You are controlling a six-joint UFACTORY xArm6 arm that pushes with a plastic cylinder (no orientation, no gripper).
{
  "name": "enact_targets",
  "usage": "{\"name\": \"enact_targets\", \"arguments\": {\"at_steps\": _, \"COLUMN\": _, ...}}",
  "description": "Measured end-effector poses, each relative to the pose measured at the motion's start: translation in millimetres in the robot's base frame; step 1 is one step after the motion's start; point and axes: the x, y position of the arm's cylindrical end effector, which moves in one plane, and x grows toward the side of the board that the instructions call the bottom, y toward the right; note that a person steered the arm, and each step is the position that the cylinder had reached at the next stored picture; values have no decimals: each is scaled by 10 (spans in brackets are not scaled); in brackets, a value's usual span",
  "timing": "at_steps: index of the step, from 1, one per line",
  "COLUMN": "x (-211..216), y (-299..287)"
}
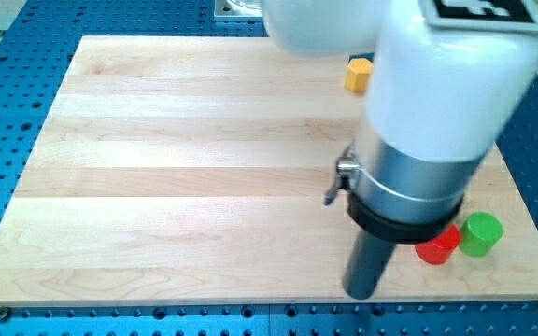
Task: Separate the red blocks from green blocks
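A: So where do things stand in the camera view?

B: Red cylinder and green cylinder sit touching near the board's lower right. My tip rests just left of the red one. It's a bare rod, so it grasps nothing.

A: Which step?

B: Separation looks unstarted. Next I'd wedge between them. A yellow block lies well apart, up top.

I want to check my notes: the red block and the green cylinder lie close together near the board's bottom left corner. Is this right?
Not quite: the red block and green cylinder do lie close together, but near the bottom right corner of the board, as the camera view shows.
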Motion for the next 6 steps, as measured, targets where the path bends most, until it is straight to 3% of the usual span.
{"name": "enact_targets", "arguments": {"at_steps": 2, "x": -109, "y": 1006}}
{"name": "enact_targets", "arguments": {"at_steps": 4, "x": -685, "y": 504}}
{"name": "enact_targets", "arguments": {"at_steps": 6, "x": -851, "y": -38}}
